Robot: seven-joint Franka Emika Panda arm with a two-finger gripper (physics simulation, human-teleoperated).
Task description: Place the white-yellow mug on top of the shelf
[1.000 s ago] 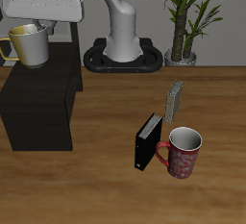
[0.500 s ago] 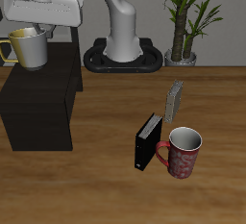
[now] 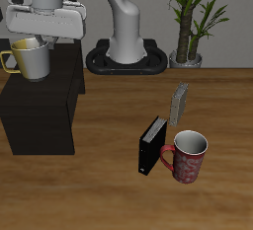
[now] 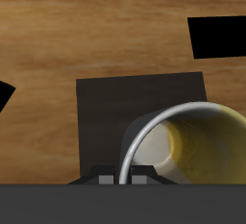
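Note:
The white-yellow mug (image 3: 30, 60) is pale grey with a yellow handle and yellowish inside. It hangs upright from my gripper (image 3: 36, 42), which is shut on its rim, just above the shelf's top. The shelf (image 3: 40, 111) is a large low black cabinet at the table's side. In the wrist view the mug (image 4: 187, 146) shows from above with its yellow inside, over the shelf's dark top (image 4: 115, 103). The fingertips show there.
A dark red patterned mug (image 3: 187, 156) stands near the table's front. A small upright black box (image 3: 151, 144) stands beside it, and a grey box (image 3: 179, 103) farther back. A potted plant (image 3: 190, 22) stands by the robot's base (image 3: 126, 56).
The gripper has come down with the mug, lowering it closer to the shelf's top. The other things have not moved.

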